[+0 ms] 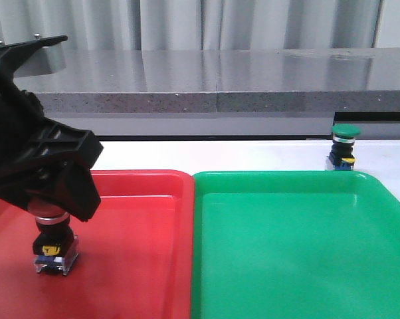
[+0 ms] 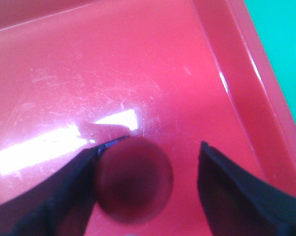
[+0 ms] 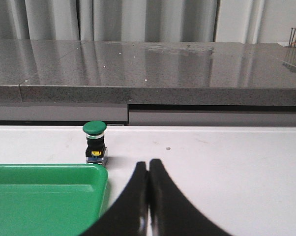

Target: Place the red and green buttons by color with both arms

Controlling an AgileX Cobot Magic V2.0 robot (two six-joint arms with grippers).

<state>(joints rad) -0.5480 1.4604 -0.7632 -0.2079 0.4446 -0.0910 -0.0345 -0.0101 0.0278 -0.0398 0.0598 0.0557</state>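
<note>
standing upright in the red tray (image 1: 140,266), the red button (image 1: 54,247) sits between my left gripper's (image 2: 150,162) spread fingers. the green button (image 3: 95,142) stands upright on the table (image 3: 226,162), ahead-left of my right gripper (image 3: 148,167), fingers pressed together, nearer it.

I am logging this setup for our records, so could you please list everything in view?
red button: one, dark red cap, black body, standing upright in the red tray under the left claw.
green button: one, green cap, on the white table just behind the green tray's far right corner.
red tray: one, red, left half of the table.
green tray: one, green, right beside the red tray.
table: one, white.
grey counter: one, behind the table.
left claw: one, black, open around the red button's cap.
right claw: one, black, shut, empty, above the table.
</note>
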